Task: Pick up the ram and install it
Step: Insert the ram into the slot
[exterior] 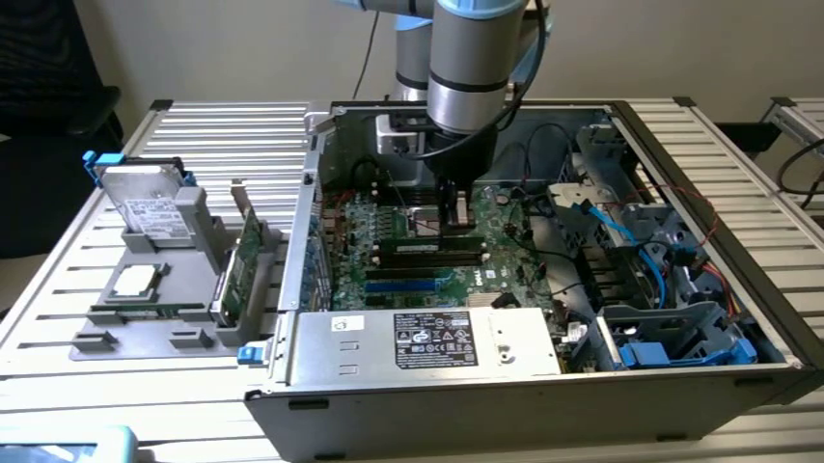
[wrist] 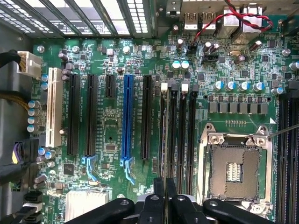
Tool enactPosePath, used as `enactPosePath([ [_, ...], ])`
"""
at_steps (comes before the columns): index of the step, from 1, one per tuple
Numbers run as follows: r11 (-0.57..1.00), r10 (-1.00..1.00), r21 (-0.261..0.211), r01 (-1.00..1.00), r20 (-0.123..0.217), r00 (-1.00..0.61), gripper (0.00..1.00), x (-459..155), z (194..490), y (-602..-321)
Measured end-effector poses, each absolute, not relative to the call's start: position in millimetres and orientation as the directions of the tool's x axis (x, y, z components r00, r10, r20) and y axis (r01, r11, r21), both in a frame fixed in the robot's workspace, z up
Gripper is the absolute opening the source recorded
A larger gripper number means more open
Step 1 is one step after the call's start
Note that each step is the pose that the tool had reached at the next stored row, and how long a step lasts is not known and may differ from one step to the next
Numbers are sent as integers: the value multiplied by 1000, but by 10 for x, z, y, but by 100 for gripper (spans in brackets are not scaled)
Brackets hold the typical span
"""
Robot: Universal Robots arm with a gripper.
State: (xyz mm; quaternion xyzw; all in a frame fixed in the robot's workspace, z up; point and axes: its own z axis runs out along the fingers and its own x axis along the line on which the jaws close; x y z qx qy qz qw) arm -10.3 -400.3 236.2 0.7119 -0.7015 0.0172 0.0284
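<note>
While the arm stands nearly vertical over the open computer case, the job reads as roughly midway: pick-up judged done, seating unconfirmed.

Surface: slatted metal. It carries the case and, at the exterior view's left, a grey fixture tray.

Case contents: power supply along the near wall, motherboard flat on the case floor, and a drive cage with blue cables at the exterior view's right. On the board the CPU socket is bare. The blue expansion slot and its black neighbours carry no cards.

Tray contents: hard drive at the far end, expansion card standing on edge nearest the case, and processor lying flat just beside the drive's stand.

End effector: down over the memory slots, fingers close together with only a thin sliver between them. Judged clenched on the ram. In the exterior view the ram shows as a narrow green strip right under the fingertips, lying along the slot at the expansion-slot side of the bank. I cannot tell whether its lower edge touches the slot or hangs just above it. Nothing shows the stick latched, so installation is not yet complete as far as visible.
</note>
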Motion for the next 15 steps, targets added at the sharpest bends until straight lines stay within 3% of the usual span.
enactPosePath([
  [15,-14,-998,12,-1000,64,15,13,-103,2322,-4003],
])
